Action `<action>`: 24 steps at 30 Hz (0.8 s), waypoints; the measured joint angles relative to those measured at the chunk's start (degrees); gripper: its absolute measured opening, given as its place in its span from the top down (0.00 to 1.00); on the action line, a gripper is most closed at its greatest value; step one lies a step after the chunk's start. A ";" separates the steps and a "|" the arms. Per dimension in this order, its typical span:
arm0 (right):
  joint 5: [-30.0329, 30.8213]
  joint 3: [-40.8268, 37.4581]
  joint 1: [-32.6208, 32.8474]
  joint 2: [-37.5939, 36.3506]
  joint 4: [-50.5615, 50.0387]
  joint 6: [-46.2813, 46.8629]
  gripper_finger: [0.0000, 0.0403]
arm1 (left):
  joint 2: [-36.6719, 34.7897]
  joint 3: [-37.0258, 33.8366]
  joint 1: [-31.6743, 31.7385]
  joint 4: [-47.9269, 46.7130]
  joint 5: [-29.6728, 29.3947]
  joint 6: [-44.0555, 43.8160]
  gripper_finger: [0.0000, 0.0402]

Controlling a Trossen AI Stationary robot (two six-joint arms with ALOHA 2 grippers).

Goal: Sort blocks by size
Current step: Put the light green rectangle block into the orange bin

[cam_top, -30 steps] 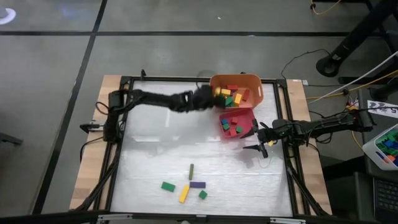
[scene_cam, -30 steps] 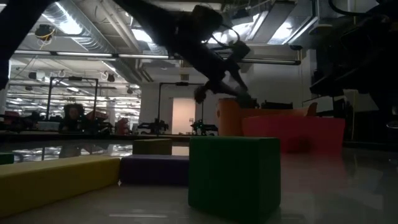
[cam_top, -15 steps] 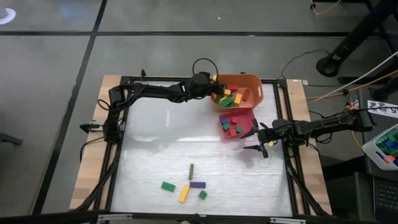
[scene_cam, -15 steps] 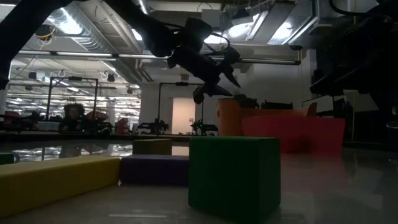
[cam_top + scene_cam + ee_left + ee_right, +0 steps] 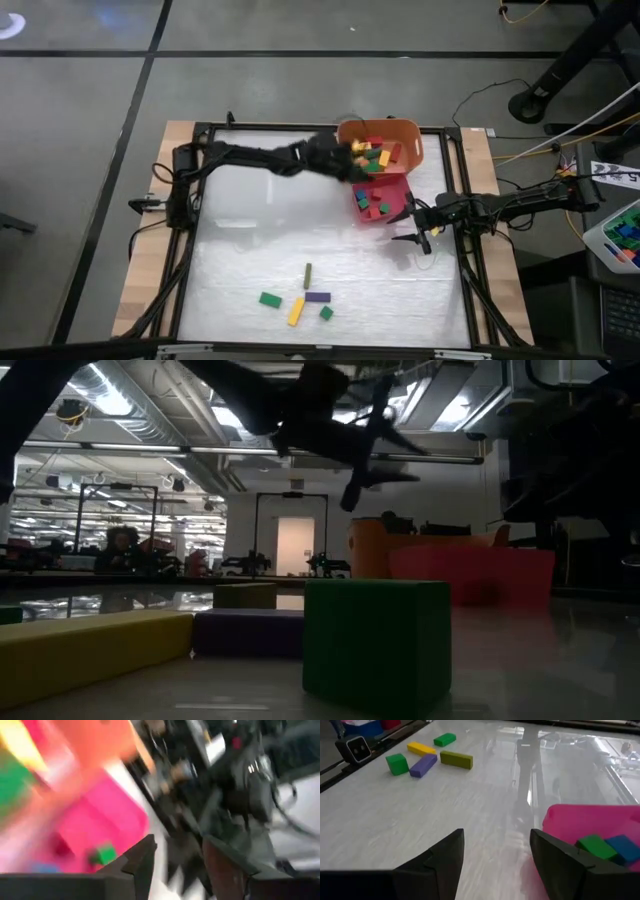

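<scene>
Your left gripper hangs released and empty beside the orange bin; your right gripper, released, waits just beyond the pink tray.

I work in a large open robotics lab. Across my tabletop I see a long hall with exposed ceiling ducts, rows of strip lights and benches crowded with equipment. From above, my station stands on a grey floor marked with dark tape lines, cables trailing beside it.
</scene>
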 joint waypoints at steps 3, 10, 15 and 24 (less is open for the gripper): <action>0.00 0.00 -0.01 0.00 -0.02 0.00 0.44 | -0.09 -0.02 -4.73 -1.82 0.45 -2.94 0.64; 0.00 0.00 -0.02 -0.02 0.11 0.00 0.44 | -0.19 0.00 -16.99 -15.25 -2.72 -14.36 0.69; 0.00 0.00 -0.02 0.00 0.11 0.00 0.44 | -0.17 -0.02 -25.49 -23.35 -3.48 -29.60 0.73; 0.00 0.00 -0.01 -0.01 0.11 0.09 0.44 | -0.17 -0.02 -36.83 -31.97 -3.70 -53.65 0.80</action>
